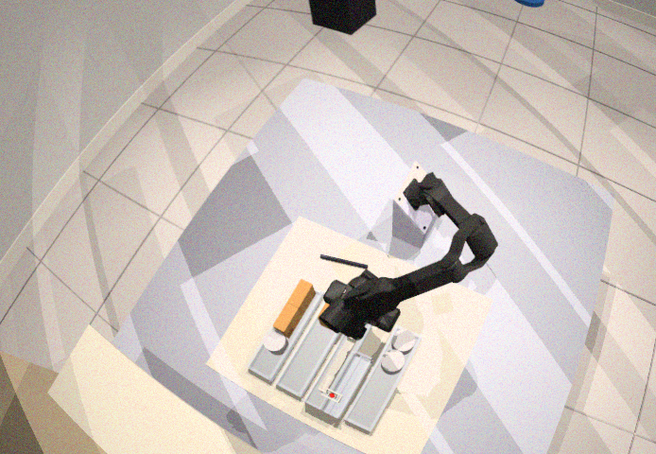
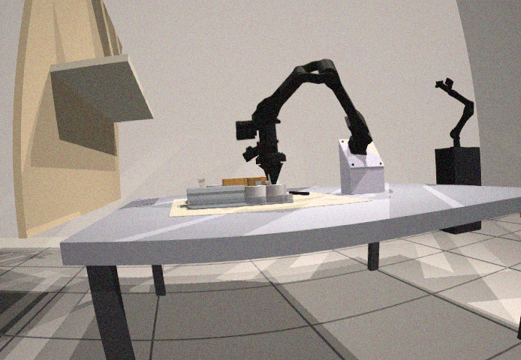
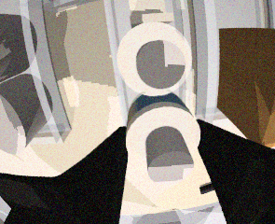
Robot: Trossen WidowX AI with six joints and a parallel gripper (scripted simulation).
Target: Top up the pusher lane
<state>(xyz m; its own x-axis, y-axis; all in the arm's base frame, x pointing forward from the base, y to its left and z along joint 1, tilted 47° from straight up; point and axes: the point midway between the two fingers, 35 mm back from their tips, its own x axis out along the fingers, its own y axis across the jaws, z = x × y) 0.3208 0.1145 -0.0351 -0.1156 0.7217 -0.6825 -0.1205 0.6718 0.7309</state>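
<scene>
My gripper (image 3: 161, 129) (image 2: 272, 182) is shut on a white-topped jar (image 3: 162, 117) with a dark blue band; its fingers are on both sides of it. The held jar looks about upright at the front end of the sprung lane (image 1: 323, 410) (image 3: 115, 51). Another white-topped jar (image 3: 154, 58) stands in that lane, directly behind the held one. A pale piece (image 3: 158, 18) shows beyond it, perhaps part of the pusher. Whether the two jars touch is unclear. The arm hides both in the top view, and the held jar's base and the front stop are hidden in the wrist view.
Two pale jars (image 1: 404, 340) (image 1: 392, 361) stand in the lane on one side. Orange blocks (image 1: 294, 307) (image 3: 251, 79) and another pale jar (image 1: 274, 342) are on the other side. A black rod (image 1: 343, 261) (image 2: 298, 193) lies on the cream mat (image 1: 249, 326).
</scene>
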